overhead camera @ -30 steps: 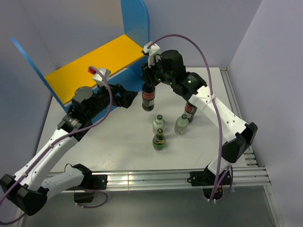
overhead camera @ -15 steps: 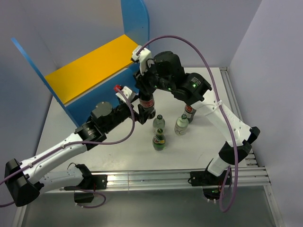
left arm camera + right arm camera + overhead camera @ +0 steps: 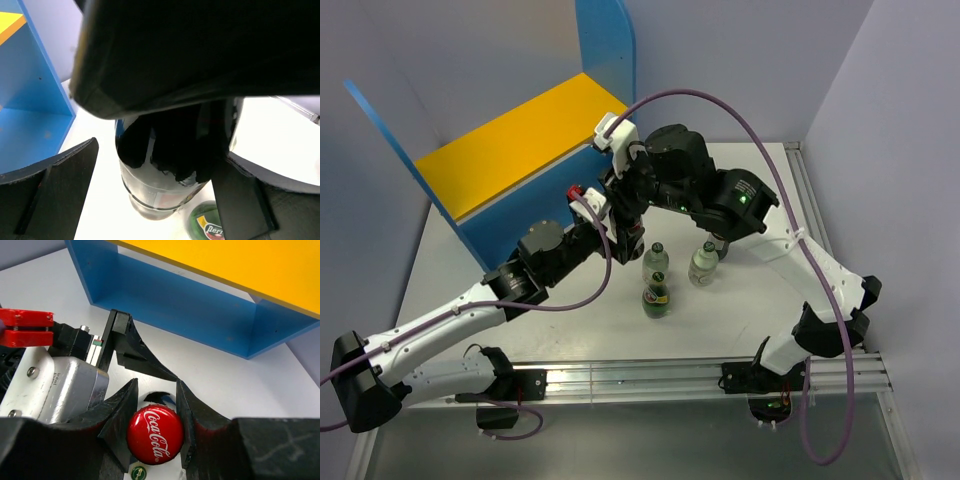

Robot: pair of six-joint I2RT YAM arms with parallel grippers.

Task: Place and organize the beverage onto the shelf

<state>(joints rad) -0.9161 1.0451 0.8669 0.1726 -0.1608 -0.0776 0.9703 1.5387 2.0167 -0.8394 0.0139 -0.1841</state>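
Note:
A tall dark cola bottle (image 3: 632, 236) with a red cap (image 3: 154, 436) is held above the white table in front of the shelf (image 3: 520, 140). My right gripper (image 3: 624, 196) is shut on its neck just under the cap, seen from above in the right wrist view (image 3: 155, 402). My left gripper (image 3: 617, 236) is open, its fingers (image 3: 60, 195) straddling the bottle's body (image 3: 150, 197) with gaps on both sides. The second cola bottle (image 3: 718, 238) is mostly hidden behind the right arm. Two small clear bottles (image 3: 656, 260) (image 3: 704, 262) and a small green one (image 3: 656, 298) stand nearby.
The shelf's blue lower bay (image 3: 190, 305) opens toward the bottles, under the yellow top board (image 3: 240, 265). Its blue side panel (image 3: 30, 95) is to the left of the left gripper. The green bottle's label (image 3: 209, 226) is close below the right-hand left finger.
My left arm has shifted a little from beside the cola bottle and now straddles it. My right gripper has shifted slightly left and up, still on the bottle's neck.

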